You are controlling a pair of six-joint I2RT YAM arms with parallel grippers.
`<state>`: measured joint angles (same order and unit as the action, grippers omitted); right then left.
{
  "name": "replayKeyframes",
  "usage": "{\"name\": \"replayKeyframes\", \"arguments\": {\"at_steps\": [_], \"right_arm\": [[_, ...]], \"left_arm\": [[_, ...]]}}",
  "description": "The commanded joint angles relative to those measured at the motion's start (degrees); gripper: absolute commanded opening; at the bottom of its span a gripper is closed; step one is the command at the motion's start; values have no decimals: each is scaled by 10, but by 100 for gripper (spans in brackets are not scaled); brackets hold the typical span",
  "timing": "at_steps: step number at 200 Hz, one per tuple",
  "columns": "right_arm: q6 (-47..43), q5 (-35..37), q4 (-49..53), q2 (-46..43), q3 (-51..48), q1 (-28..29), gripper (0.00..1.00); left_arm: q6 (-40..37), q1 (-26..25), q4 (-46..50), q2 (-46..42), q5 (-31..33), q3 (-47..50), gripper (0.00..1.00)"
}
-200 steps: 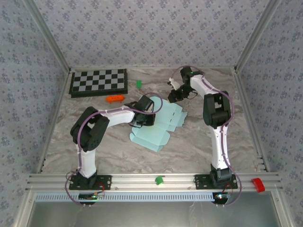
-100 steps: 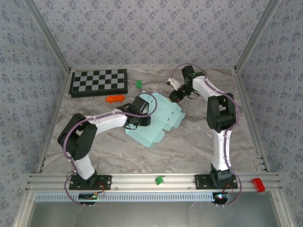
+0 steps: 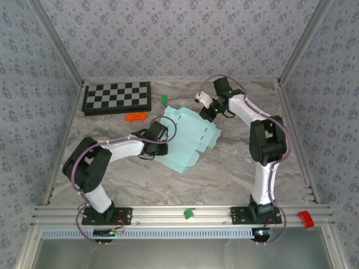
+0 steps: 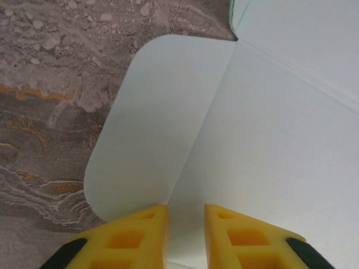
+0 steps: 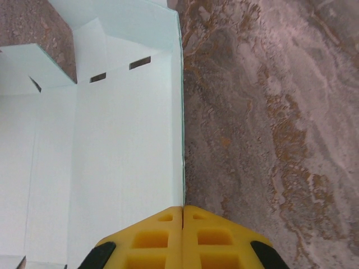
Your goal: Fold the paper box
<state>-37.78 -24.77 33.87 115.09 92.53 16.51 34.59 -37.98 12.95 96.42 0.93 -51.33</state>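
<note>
Paper box [image 3: 188,137]: we note a pale blue sheet, unfolded, mid-table [image 3: 235,168], between the two arms.
Left gripper [image 4: 186,218]: at a rounded flap on the sheet's left side; jaws parted by a narrow gap over a crease.
Right gripper [image 5: 183,216]: jaws clenched, pinching the sheet's far-right edge, which runs into their seam.
Checkerboard [image 3: 116,97]: far-left corner, well apart.

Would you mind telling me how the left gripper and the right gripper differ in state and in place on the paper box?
The left gripper has a gap between its fingers; the right gripper is shut. The left gripper sits over a crease beside a rounded flap of the paper box; the right gripper appears to pinch its straight edge. Both have yellow fingers and meet the same sheet.
</note>
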Motion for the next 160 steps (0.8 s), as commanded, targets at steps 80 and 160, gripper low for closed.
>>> {"name": "replayKeyframes", "arguments": {"at_steps": [80,160], "right_arm": [[-54,156,-175,-122,-120,56,0],[-105,260,-350,-186,-265,119,0]], "left_arm": [[53,2,-82,-3,-43,53,7],[73,-1,-119,13,-55,55,6]]}}
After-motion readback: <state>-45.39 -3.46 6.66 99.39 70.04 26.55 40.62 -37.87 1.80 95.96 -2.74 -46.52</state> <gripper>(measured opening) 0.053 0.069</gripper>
